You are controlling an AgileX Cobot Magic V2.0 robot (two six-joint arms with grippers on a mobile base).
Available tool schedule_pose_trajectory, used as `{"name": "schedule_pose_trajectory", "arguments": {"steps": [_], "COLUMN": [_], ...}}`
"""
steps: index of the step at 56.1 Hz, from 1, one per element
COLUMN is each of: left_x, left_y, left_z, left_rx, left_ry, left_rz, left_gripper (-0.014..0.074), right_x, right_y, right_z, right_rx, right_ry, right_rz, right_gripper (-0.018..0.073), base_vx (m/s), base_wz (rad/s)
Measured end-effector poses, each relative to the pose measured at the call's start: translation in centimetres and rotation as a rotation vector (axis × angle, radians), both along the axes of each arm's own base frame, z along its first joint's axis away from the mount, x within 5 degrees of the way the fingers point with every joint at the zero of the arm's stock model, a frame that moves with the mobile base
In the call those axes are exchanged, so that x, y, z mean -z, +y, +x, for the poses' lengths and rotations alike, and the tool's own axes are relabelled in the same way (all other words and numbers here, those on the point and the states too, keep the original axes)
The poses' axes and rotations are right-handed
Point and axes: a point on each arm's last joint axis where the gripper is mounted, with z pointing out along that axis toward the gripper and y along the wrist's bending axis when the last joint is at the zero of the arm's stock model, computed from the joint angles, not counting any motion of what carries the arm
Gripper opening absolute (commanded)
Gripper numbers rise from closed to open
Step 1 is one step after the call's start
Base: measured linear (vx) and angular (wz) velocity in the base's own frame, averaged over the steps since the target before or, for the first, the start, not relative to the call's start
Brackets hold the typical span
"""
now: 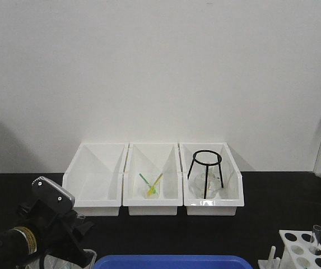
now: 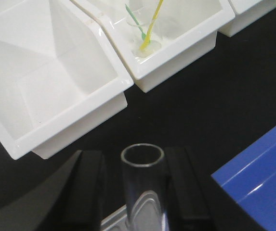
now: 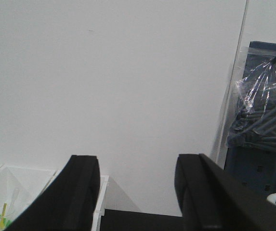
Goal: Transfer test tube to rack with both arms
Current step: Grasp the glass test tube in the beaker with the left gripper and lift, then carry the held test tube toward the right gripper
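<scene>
In the left wrist view my left gripper (image 2: 138,161) is shut on a clear glass test tube (image 2: 142,192). The tube runs along the fingers, its open round rim level with the fingertips, and it lies tight against the right finger (image 2: 188,187). My left arm (image 1: 48,216) is at the bottom left of the front view. The white rack (image 1: 305,249) stands at the bottom right, with another clear tube (image 1: 317,235) upright in it. My right gripper (image 3: 138,166) is open and empty, raised and facing the white wall.
Three white open-front bins (image 1: 96,188) stand in a row at the back. The middle one holds a small beaker with green and yellow sticks (image 1: 152,185), the right one a black wire stand (image 1: 206,174). A blue tray (image 1: 168,261) lies at the front centre.
</scene>
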Motion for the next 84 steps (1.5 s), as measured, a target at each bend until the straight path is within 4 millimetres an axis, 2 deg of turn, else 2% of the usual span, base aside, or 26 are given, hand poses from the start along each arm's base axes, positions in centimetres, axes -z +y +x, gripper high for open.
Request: {"name": "schedule_pose_trajectory", "arguments": {"steps": [12,21,26,29,33,40,46,49,53,59,66,74,84], "left_x": [-0.1,-0.3,-1.4,-2.7,-5.4,-12.1,-17.0,-18.8,-20.0,-20.4,-20.0,-18.5,-16.5], "left_y": [-0.1,-0.1,0.1,0.2,0.4,1.2,1.9,2.0,1.6,0.0,-2.8,-6.2,-8.5], "left_z": [0.0,0.0,-0.3,-0.7,-1.5,-3.9,-6.5,-7.8,-9.3,-10.5,-11.4,-12.1,-12.2], "left_rx": [0.003,-0.009,-0.019,-0.024,-0.034,-0.065,-0.085,-0.076,-0.041,0.041,0.207,0.446,0.587], "left_ry": [-0.010,-0.005,-0.029,-0.060,-0.126,-0.282,-0.388,-0.425,-0.440,-0.397,-0.328,-0.207,-0.079], "left_rz": [-0.011,-0.033,-0.053,-0.072,-0.105,-0.213,-0.352,-0.410,-0.475,-0.545,-0.588,-0.603,-0.590], "left_gripper": [-0.0003,-0.0008,-0.0008,-0.0008,-0.0008,-0.0008,-0.0008,-0.0008,-0.0008,-0.0008,-0.0005,-0.0001,-0.0001], "right_x": [0.0,0.0,0.0,0.0,0.0,0.0,0.0,0.1,0.7,1.9,3.0,4.3,5.5], "right_y": [0.0,0.0,0.0,0.0,0.0,0.0,0.4,0.9,1.9,4.1,7.2,11.2,14.7], "right_z": [0.0,0.0,0.0,0.0,0.0,0.0,0.0,0.3,0.8,1.7,2.2,2.1,1.5], "right_rx": [0.000,0.000,0.000,0.000,0.000,-0.001,-0.034,-0.075,-0.146,-0.272,-0.434,-0.621,-0.770], "right_ry": [0.000,0.000,0.000,0.000,0.000,-0.005,-0.004,0.010,0.065,0.176,0.264,0.333,0.373], "right_rz": [-0.002,-0.002,-0.002,-0.002,-0.002,-0.001,0.025,0.048,0.078,0.107,0.087,0.041,0.000], "right_gripper": [0.0415,0.0415,0.0415,0.0415,0.0415,0.0415,0.0415,0.0415,0.0415,0.0415,0.0415,0.0415,0.0415], "base_vx": [0.00,0.00,0.00,0.00,0.00,0.00,0.00,0.00,0.00,0.00,0.00,0.00,0.00], "base_wz": [0.00,0.00,0.00,0.00,0.00,0.00,0.00,0.00,0.00,0.00,0.00,0.00,0.00]}}
